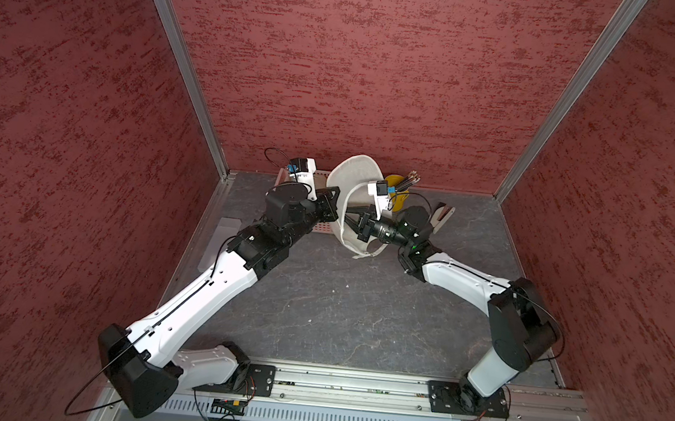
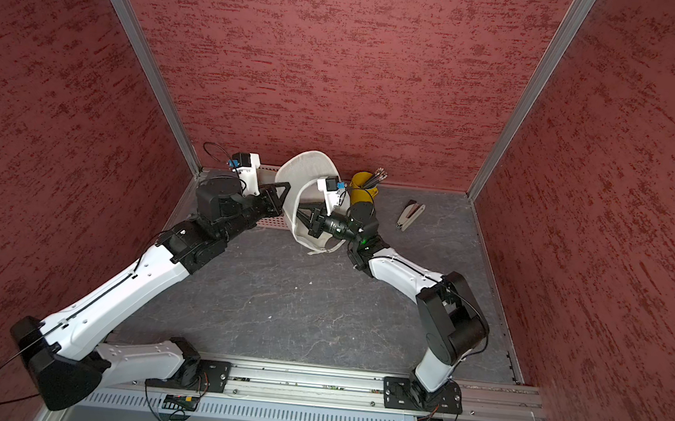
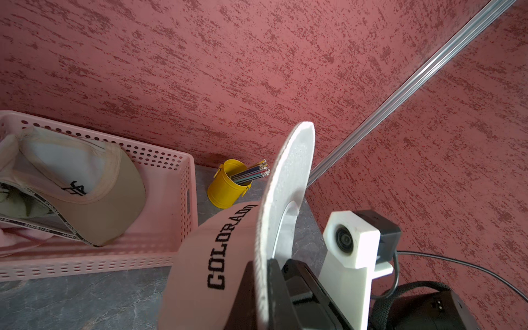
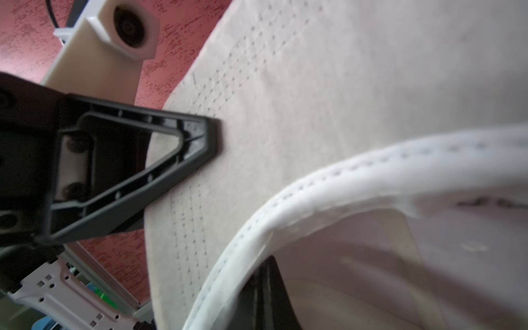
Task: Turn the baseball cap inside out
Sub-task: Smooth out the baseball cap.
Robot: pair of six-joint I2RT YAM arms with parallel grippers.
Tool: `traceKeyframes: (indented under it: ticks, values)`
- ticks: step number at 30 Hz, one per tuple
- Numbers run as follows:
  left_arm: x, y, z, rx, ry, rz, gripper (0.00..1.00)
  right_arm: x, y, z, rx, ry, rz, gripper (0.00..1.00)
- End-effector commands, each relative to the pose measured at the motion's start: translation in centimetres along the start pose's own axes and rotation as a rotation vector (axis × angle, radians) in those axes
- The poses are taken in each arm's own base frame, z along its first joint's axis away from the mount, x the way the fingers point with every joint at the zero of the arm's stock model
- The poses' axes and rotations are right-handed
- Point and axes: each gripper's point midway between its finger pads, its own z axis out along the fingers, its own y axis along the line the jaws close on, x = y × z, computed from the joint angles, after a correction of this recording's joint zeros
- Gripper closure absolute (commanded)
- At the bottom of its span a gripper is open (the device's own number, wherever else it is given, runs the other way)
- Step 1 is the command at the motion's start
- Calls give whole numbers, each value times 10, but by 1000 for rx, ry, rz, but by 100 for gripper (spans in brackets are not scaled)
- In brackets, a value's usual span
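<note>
Just above the middle of both top views, the white baseball cap (image 1: 351, 171) is held upright between the two arms, brim uppermost. The left gripper (image 1: 334, 203) is clamped on the brim's edge, one finger on each face. The right gripper (image 1: 351, 217) reaches into the crown with its jaws closed at the sweatband (image 4: 314, 188); whether cloth is pinched there cannot be told. At the left of the left wrist view, a pink basket (image 3: 185, 200) holds a tan cap (image 3: 120, 205), with a yellow cup (image 3: 225, 191) of pencils (image 3: 251, 171) beside it.

Mottled red walls (image 1: 381, 78) on three sides; aluminium corner posts (image 1: 181, 60); grey marbled tabletop (image 1: 340, 303).
</note>
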Motion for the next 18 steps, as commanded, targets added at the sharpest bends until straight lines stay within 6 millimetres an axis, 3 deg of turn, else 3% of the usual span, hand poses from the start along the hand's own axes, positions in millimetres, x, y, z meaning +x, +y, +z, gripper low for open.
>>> traceKeyframes:
  ticks: [1,8,13,16,18]
  values:
    - [-14,-1,-6,17,-29,-1,100,20,32,3,-164,119,-44,98]
    - [-20,3,-5,11,-38,-8,100,62,38,-4,-184,303,-95,98]
    - [-24,4,-4,20,-33,-20,100,87,30,-16,-134,450,-132,97]
    - [-22,2,0,31,-17,-16,100,91,17,-20,-58,480,-155,97]
    - [-18,0,2,38,1,1,100,83,9,-23,6,456,-168,94]
